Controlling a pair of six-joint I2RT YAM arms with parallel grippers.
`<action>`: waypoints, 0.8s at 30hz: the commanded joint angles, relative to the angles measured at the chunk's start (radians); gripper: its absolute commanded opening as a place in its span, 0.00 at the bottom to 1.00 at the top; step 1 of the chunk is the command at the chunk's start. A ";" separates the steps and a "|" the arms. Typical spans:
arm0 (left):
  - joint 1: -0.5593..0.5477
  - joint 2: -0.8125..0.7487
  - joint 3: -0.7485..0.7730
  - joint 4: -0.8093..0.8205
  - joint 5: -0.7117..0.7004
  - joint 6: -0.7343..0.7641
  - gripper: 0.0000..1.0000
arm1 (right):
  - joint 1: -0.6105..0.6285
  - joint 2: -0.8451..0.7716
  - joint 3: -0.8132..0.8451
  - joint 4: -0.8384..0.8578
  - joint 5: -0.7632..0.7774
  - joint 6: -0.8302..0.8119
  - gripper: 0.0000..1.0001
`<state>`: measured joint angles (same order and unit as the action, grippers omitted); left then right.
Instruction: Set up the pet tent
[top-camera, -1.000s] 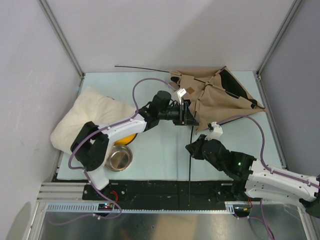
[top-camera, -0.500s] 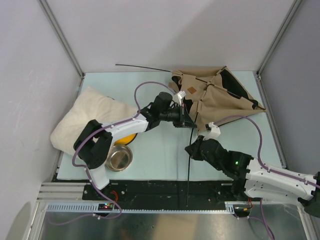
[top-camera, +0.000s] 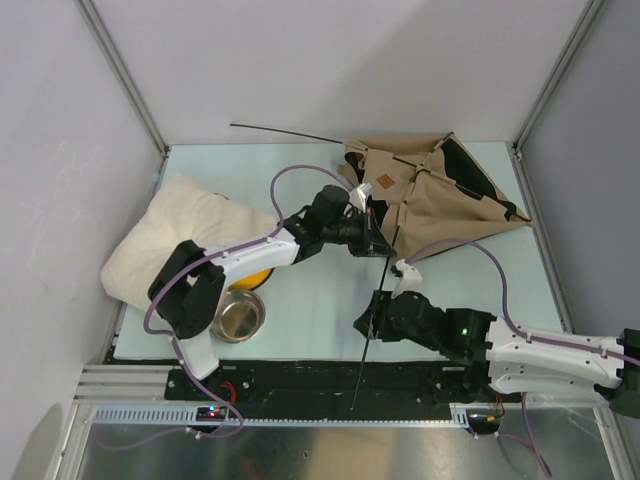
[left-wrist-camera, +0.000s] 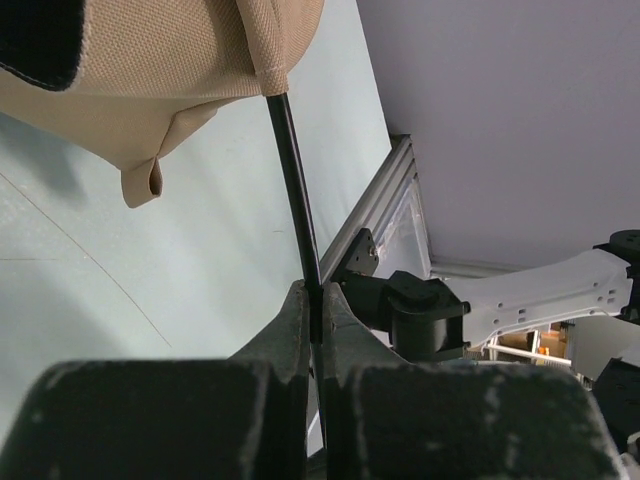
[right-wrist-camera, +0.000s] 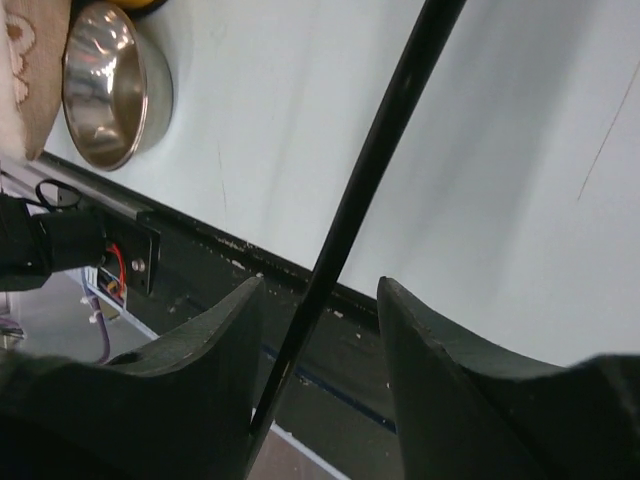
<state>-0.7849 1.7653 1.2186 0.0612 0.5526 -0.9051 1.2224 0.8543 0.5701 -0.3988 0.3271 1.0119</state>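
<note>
Your R gripper (right-wrist-camera: 318, 292) has slid along the black pole (right-wrist-camera: 372, 150) toward its near end. Its jaws are wide, w/ the pole loose between them, prob. as a guide. L gripper (left-wrist-camera: 314, 302) pinches the same pole to feed it. The pet tent (top-camera: 440, 195) lies collapsed just past L's fingertips.
</note>
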 joint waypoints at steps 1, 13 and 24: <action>0.005 -0.007 0.067 0.083 -0.029 -0.013 0.00 | 0.046 0.025 -0.014 -0.005 -0.011 0.052 0.53; 0.007 0.020 0.096 0.083 -0.041 0.008 0.00 | 0.361 -0.009 -0.018 -0.128 0.156 0.308 0.39; 0.007 0.025 0.075 0.083 -0.054 0.033 0.00 | 0.477 -0.095 -0.018 -0.208 0.279 0.401 0.61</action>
<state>-0.7853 1.7962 1.2533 0.0612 0.5449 -0.9226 1.6855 0.7856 0.5537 -0.5564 0.5144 1.3624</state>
